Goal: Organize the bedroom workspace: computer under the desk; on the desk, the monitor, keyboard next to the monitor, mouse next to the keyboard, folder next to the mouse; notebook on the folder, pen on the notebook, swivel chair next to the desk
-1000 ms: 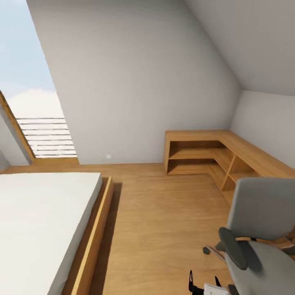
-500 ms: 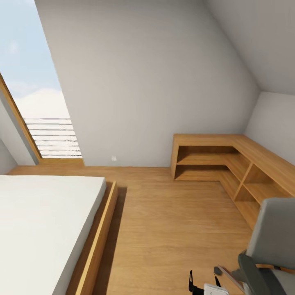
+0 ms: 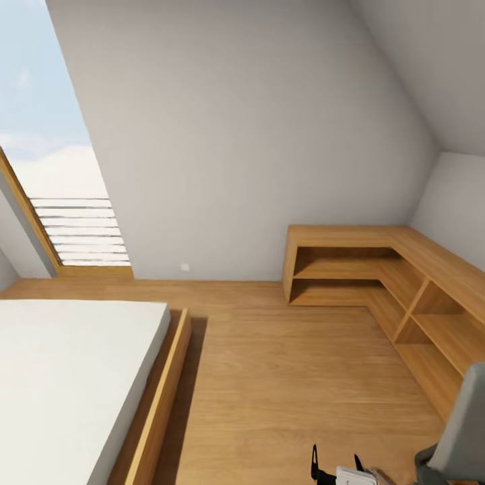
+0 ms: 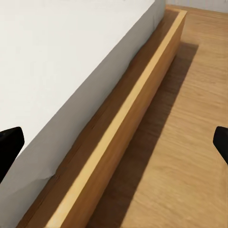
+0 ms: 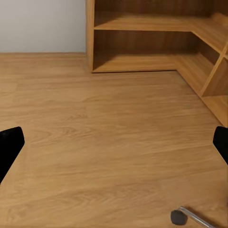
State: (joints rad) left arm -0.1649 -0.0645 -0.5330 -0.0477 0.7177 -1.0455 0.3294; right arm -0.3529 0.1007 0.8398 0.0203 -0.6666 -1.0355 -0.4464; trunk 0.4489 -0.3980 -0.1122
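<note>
Bedroom under a sloped ceiling, listed from the left.

- Window [image 3: 47, 168]: tall, slanted, with sky and white slats behind it, set in the far left wall.
- Bed [image 3: 67, 377]: white mattress on a low wooden frame [image 3: 158, 397], at the left on the wooden floor [image 3: 283, 384]. In the left wrist view the mattress [image 4: 61, 61] and frame rail [image 4: 128, 118] run diagonally beside bare floorboards.
- Left gripper [image 4: 114, 142]: spread wide, both black fingertips at the picture's edges, nothing between them.
- Wall socket [image 3: 184, 267]: small white plate low on the far wall.
- Robot hardware [image 3: 340, 471]: black and white parts at the lower edge of the head view, too cropped to identify.
- Corner shelving [image 3: 377, 276]: L-shaped wooden unit along the far and right walls, open compartments; also in the right wrist view [image 5: 152, 38].
- Right gripper [image 5: 114, 142]: spread wide, holding nothing, over bare floor.
- Swivel chair [image 3: 461, 438]: grey backrest cut off at the lower right corner, near the shelving; one castor [image 5: 178, 217] on its base leg in the right wrist view.
</note>
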